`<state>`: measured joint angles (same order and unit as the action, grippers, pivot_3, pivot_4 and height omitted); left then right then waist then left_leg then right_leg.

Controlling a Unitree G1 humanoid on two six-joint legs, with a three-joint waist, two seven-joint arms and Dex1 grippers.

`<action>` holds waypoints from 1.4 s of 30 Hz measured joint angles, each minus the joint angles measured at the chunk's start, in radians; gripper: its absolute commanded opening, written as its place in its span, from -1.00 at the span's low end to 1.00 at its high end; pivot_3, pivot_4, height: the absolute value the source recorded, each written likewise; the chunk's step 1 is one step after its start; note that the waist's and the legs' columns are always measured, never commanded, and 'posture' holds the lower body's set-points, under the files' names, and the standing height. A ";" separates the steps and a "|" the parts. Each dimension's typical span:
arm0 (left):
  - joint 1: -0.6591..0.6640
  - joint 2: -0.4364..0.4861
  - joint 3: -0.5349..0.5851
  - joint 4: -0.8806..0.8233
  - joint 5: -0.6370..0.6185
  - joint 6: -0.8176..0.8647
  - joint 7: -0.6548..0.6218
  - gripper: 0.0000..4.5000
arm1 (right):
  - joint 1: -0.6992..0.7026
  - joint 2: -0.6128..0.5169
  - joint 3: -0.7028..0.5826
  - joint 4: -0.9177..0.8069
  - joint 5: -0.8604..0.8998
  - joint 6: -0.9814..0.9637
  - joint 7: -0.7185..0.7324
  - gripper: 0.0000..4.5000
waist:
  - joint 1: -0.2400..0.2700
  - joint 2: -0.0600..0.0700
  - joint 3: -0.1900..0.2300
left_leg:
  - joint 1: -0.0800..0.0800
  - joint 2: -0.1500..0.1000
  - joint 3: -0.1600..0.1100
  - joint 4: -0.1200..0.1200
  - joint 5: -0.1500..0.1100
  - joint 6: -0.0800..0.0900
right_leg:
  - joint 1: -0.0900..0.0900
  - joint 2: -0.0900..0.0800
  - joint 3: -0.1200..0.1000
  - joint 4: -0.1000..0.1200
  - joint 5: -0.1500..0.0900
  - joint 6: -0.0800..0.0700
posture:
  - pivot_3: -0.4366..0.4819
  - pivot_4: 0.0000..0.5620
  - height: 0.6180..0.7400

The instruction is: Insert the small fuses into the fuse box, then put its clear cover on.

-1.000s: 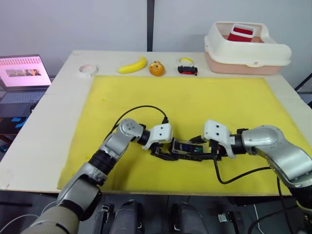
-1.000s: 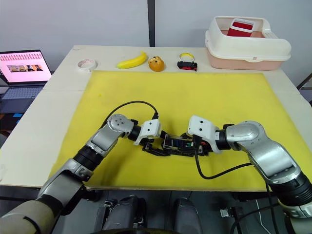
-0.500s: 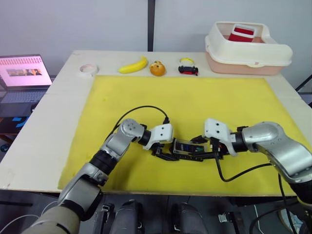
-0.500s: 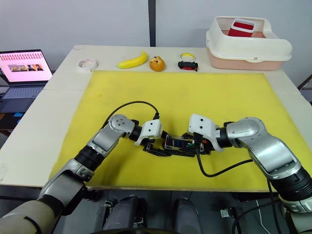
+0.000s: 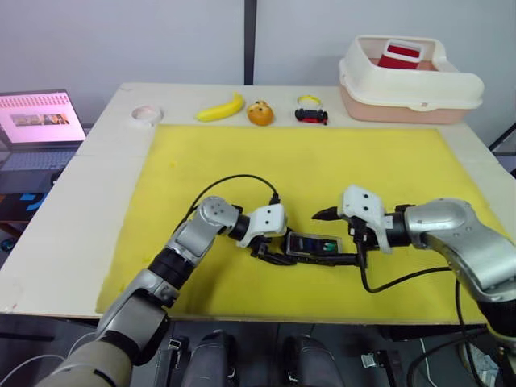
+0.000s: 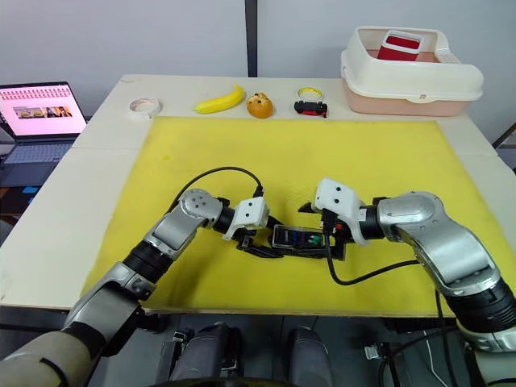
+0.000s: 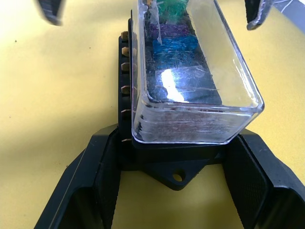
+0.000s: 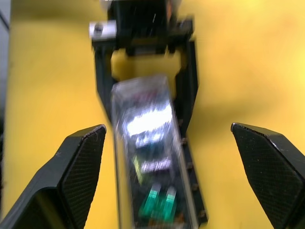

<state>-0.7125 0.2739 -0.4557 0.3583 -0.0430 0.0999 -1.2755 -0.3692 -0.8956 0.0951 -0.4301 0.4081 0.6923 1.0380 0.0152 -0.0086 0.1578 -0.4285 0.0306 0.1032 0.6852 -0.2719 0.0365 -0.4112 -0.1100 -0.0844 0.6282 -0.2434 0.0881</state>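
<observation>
The black fuse box [image 5: 313, 245] lies on the yellow mat [image 5: 242, 161], and the clear cover [image 7: 190, 71] sits on top of it. Through the cover I see small fuses, green [image 7: 174, 9], purple [image 7: 164, 31] and blue [image 7: 167, 47]. My left gripper [image 5: 276, 251] is shut on the box's left end, one finger [image 7: 102, 181] on each side of its base. My right gripper [image 5: 332, 237] stands wide open at the box's right end. Its fingers [image 8: 78, 162] stand well apart from the cover [image 8: 145, 138] on both sides.
Along the table's far edge lie a tape roll [image 5: 146, 114], a banana [image 5: 219, 107], a small orange object [image 5: 260, 114] and a black-and-red toy car [image 5: 310, 115]. A cream-white bin [image 5: 407, 81] stands at the far right. An open laptop [image 5: 36, 121] sits at the far left.
My right gripper has opened wide and let go of the covered fuse box's right end. The left gripper and the box have stayed put.
</observation>
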 measured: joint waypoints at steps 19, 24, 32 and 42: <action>0.000 0.002 0.002 0.000 -0.001 0.002 0.000 0.12 | 0.205 0.107 -0.121 -0.022 0.073 -0.152 -0.077 -0.96 | -0.001 0.000 0.000 | 0.000 0.000 0.000 0.000 0.000 0.000 | 0.000 0.001 0.000 0.000 0.000 0.000 | -0.05 -0.47 1.00; 0.000 0.001 0.002 0.000 -0.001 0.002 0.000 0.12 | 0.204 0.117 -0.111 0.000 0.076 -0.129 -0.099 -0.99 | -0.001 0.000 0.000 | 0.000 0.000 0.000 0.000 0.000 0.000 | 0.000 0.001 0.000 0.000 0.000 0.000 | -0.05 -0.47 1.00; 0.005 0.001 0.002 0.000 0.001 0.007 0.003 0.12 | 0.176 0.109 -0.065 0.035 0.028 -0.110 -0.136 -0.99 | -0.002 0.000 0.000 | 0.001 0.000 0.000 0.000 0.000 0.000 | 0.000 0.001 0.000 0.000 0.000 0.000 | -0.05 -0.47 1.00; 0.005 0.000 0.002 0.000 0.003 0.005 0.004 0.12 | 0.256 0.090 -0.085 -0.055 0.061 -0.114 -0.119 -0.99 | -0.001 0.000 0.000 | 0.001 0.000 0.000 0.000 0.000 0.000 | 0.001 0.001 0.000 0.000 0.000 0.000 | -0.05 -0.47 1.00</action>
<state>-0.7074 0.2736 -0.4541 0.3587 -0.0396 0.1051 -1.2715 -0.1131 -0.8052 0.0105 -0.4849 0.4692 0.5780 0.9185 0.0144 -0.0088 0.1579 -0.4279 0.0309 0.1028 0.6849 -0.2720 0.0366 -0.4104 -0.1093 -0.0847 0.6280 -0.2435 0.0882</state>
